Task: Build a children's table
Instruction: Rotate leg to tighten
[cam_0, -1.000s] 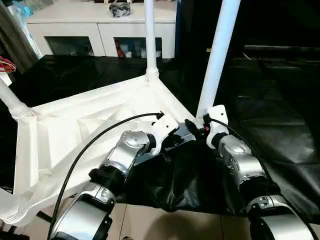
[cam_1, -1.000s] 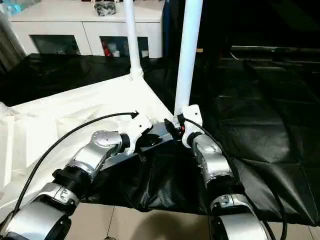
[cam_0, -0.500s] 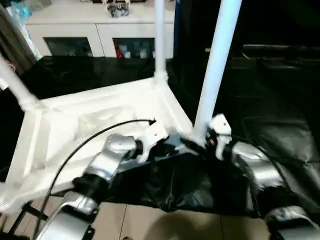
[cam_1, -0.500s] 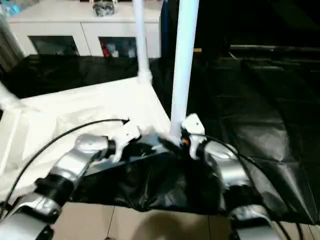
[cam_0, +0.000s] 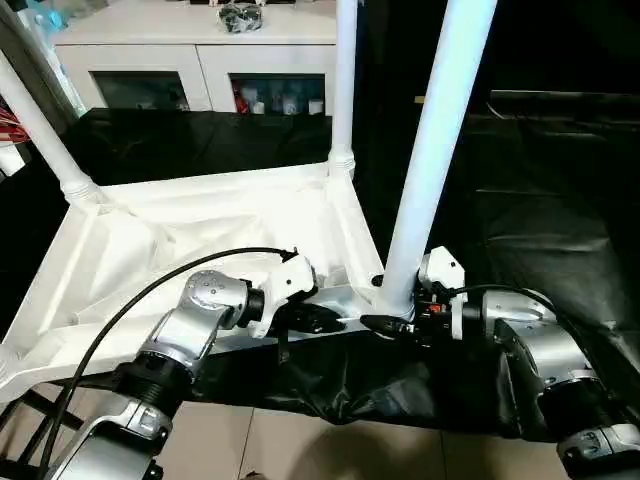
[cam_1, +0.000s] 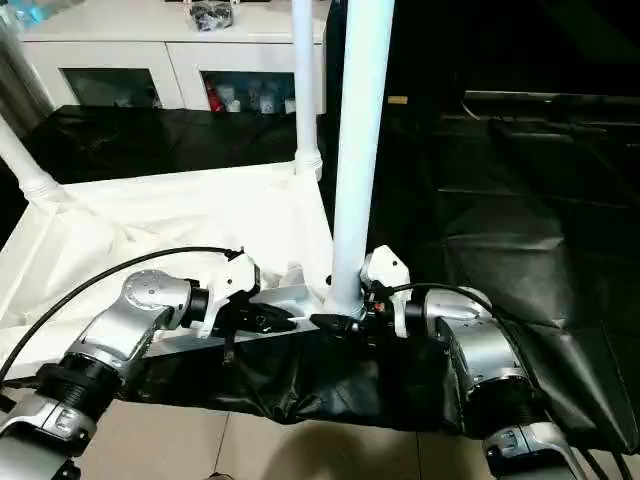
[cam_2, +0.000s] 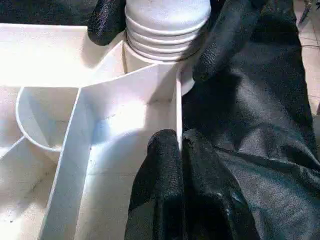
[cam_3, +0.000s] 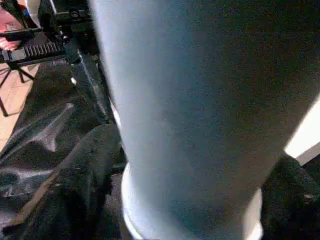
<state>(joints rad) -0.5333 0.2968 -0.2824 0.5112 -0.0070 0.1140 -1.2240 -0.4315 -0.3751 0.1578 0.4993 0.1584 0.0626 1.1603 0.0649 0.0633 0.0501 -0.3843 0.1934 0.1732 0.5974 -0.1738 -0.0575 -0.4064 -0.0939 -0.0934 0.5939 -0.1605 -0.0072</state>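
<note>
Three white legs (cam_0: 432, 150) stand upright from the corner sockets of the upturned tabletop (cam_0: 200, 235), which lies ribbed side up on the black-draped table (cam_0: 560, 180). The right gripper (cam_0: 388, 322) has its fingers spread wide around the base of the nearest leg, one on each side. The left gripper (cam_2: 179, 150), fingers pinched together, clamps the tabletop's thin near rim beside that socket.

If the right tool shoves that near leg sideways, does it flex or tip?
Probably stiff: the near leg is a thick straight tube. Its ribbed base sits in the tabletop corner socket, so a shove likely rocks the whole light-looking tabletop rather than tipping the leg out.
</note>
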